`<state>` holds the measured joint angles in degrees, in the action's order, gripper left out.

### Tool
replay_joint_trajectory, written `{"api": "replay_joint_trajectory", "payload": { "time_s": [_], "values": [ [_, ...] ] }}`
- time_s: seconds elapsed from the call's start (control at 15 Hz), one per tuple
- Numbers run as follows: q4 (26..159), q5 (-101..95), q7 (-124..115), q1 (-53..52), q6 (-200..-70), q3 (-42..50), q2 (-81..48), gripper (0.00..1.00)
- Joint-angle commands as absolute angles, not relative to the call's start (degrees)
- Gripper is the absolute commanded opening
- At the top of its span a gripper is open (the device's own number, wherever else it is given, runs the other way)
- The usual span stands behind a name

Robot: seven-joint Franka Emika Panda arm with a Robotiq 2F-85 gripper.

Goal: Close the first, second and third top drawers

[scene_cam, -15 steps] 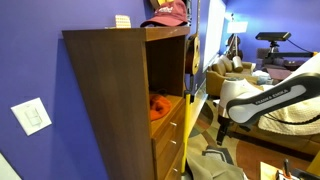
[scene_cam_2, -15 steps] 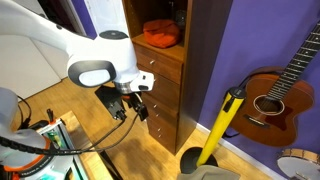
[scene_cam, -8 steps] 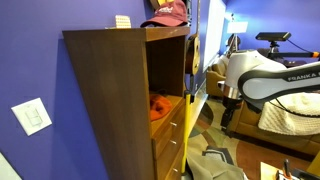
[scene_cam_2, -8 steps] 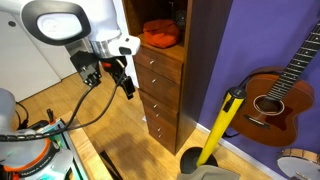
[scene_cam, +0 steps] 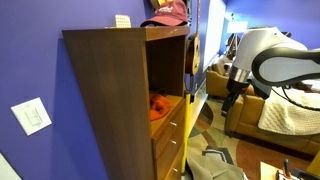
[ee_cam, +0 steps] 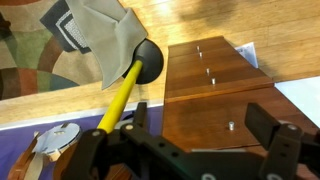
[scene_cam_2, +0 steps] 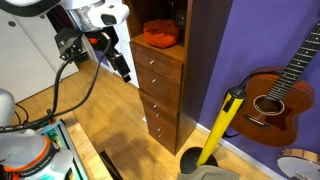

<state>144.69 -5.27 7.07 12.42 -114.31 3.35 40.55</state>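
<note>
Quick status from my side. My end effector (scene_cam_2: 120,68) hangs in the air just off the front of the cabinet (scene_cam_2: 195,70), level with the top of the drawer stack and not touching anything. The fingers are spread wide with nothing between them, which the wrist view makes pretty obvious.

The top three drawers (scene_cam_2: 158,84) sit in the cabinet right under the open shelf with the orange thing (scene_cam_2: 160,38). Honestly, in that exterior view all the fronts look flush to me, but the closing has barely started. The top one is still open, though I can't see it at this size. The next move, as I judge it, is a full push on the top drawer. That means coming in square to the front, laying a finger flat on the wood beside the handle, and pressing straight in without scraping the drawer below.

What each camera gives me:
- The wrist view looks down the drawers (ee_cam: 215,80), and I can pick out the small handles in a row. It also shows a yellow post with a black base on the floor next to the cabinet.
- An exterior view shows the cabinet side-on (scene_cam: 110,90), with a pink hat (scene_cam: 168,12) on top that nothing else shows. The drawer fronts are barely a sliver there.
- Only one exterior view shows the whole guitar (scene_cam_2: 285,90) against the purple wall.
</note>
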Motion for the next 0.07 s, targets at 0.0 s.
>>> {"api": "replay_joint_trajectory", "payload": {
  "time_s": [0.0],
  "values": [
    [144.5,-6.5,6.0,10.6,-114.0,4.8,40.8,1.00]
  ]
}}
